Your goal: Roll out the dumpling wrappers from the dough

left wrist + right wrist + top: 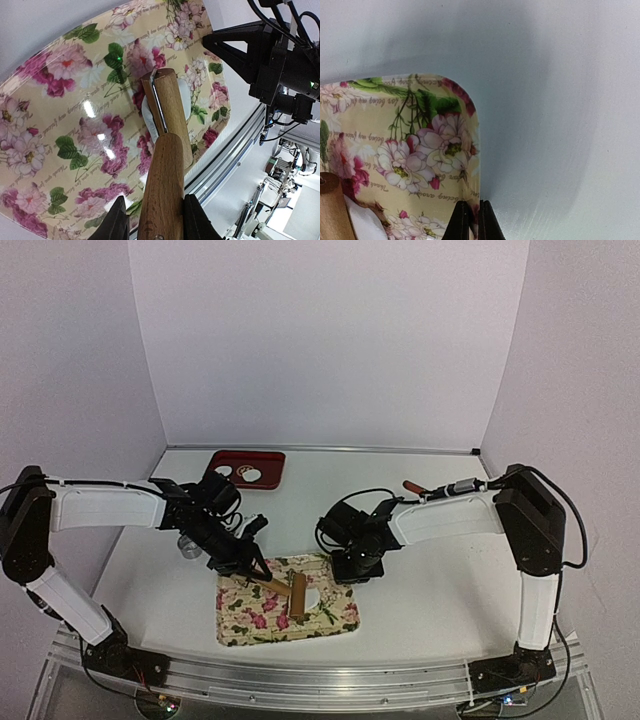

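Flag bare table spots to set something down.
Free: table back centre, right of red tray; front right, past floral tray. Crowded: floral tray, where left gripper holds rolling pin and right gripper sits at its corner.

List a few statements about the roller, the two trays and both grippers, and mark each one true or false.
1. The left gripper grips the wooden roller by its handle. True.
2. The roller's head rests on the bare table. False: it sits on the white dough in the floral tray.
3. The right gripper is shut at a corner of the floral tray. True.
4. The red tray is empty. False: two dumpling wrappers lie on it.
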You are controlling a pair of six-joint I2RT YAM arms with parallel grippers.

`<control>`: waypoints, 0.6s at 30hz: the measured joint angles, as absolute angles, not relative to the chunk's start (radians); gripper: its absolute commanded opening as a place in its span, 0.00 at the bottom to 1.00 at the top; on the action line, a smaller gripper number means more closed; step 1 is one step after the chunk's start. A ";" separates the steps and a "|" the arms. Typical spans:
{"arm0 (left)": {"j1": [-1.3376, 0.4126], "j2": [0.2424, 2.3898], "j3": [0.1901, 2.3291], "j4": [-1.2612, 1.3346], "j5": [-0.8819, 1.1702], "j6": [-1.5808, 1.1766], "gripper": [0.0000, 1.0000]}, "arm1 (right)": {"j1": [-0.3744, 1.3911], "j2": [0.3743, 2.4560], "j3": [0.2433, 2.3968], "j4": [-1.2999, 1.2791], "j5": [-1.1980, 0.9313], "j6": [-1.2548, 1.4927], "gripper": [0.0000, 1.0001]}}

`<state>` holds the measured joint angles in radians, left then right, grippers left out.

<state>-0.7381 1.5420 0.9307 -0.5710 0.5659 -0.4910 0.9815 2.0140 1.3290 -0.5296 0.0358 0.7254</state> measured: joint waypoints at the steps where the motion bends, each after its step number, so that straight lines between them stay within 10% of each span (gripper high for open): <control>1: -0.748 1.552 0.935 -0.561 0.566 -0.493 0.00 | 0.981 2.014 1.329 -0.535 0.039 0.723 0.00; 18: -0.788 1.612 0.936 -0.427 0.597 -0.499 0.00 | 0.980 2.014 1.330 -0.542 0.045 0.719 0.00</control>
